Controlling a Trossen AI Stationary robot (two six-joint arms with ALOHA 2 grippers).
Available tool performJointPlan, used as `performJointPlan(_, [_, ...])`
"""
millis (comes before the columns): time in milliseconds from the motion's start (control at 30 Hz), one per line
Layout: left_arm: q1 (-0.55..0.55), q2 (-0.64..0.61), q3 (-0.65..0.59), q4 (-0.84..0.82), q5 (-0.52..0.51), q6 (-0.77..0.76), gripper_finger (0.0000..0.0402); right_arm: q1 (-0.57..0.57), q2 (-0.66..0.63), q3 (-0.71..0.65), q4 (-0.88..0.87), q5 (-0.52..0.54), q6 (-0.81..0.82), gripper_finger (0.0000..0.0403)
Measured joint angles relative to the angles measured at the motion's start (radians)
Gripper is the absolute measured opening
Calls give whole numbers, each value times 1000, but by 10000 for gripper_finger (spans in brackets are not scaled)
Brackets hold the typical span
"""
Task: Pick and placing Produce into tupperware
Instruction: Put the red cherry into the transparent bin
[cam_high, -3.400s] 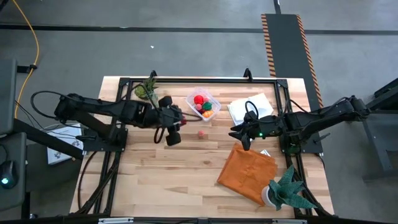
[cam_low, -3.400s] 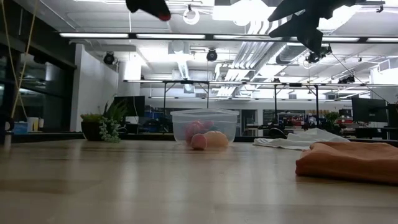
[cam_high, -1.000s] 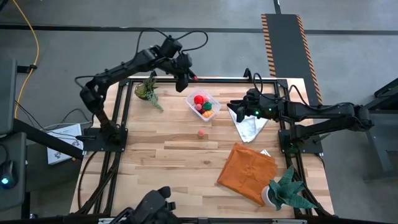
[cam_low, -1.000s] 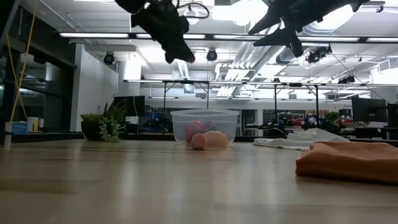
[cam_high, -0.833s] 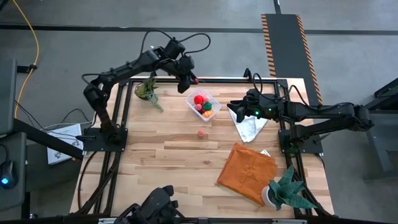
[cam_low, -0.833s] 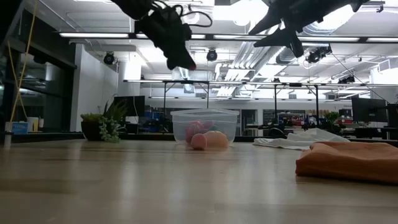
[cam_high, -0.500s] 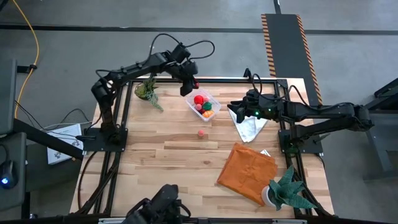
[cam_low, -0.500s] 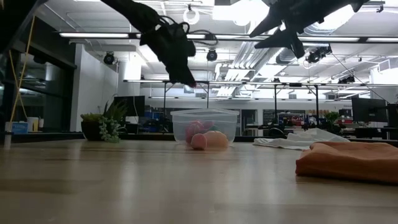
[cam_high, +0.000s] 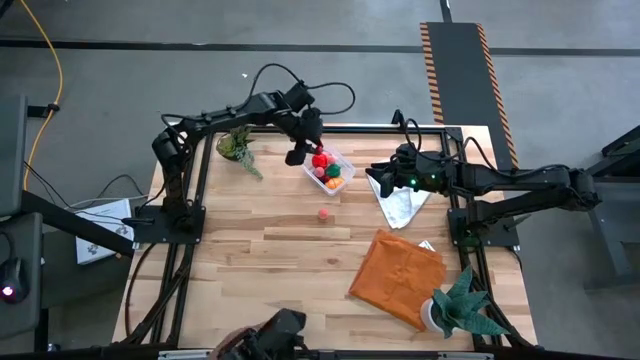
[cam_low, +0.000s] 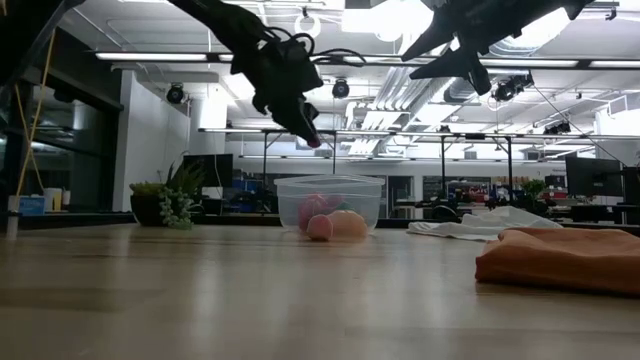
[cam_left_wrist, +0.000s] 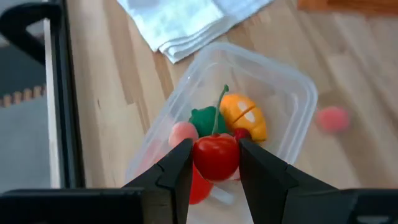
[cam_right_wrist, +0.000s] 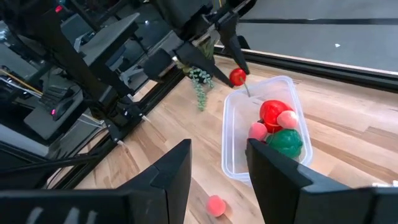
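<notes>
Small red cherry-like toy fruit (cam_left_wrist: 216, 156) with a thin green stem, pinched between the fingers of the left gripper (cam_left_wrist: 214, 163), hanging in the air above the clear tupperware (cam_high: 341, 161). Tupperware near the far edge of the wooden table (cam_high: 250, 260), about midway along it, already holding a big red piece (cam_right_wrist: 272, 112), a pink piece (cam_right_wrist: 257, 131), a green piece (cam_right_wrist: 286, 142) and an orange one (cam_left_wrist: 244, 116). One pink toy piece (cam_high: 324, 214) loose on the boards, nearer the table's middle and apart from the container. Folded white cloth (cam_high: 400, 198) just beside the tupperware toward the right edge; right gripper (cam_right_wrist: 217, 167) raised over that cloth, fingers spread and gripping nothing. Orange cloth (cam_high: 396, 276) toward the near right corner, with a potted plant (cam_high: 462, 305) beside it at that corner. Another potted plant (cam_high: 236, 148) near the far left corner.
</notes>
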Motion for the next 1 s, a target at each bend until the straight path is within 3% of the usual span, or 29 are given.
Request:
performJointPlan(233, [-57, -1, -48, 37, -118, 195, 113, 0, 0, 0, -1, -7, 4, 144])
performJointPlan(533, [-92, -1, -146, 147, -243, 334, 113, 0, 0, 0, -1, -5, 5, 144])
performJointPlan(1000, [-97, -1, -180, 192, -254, 432, 113, 0, 0, 0, -1, -3, 8, 144])
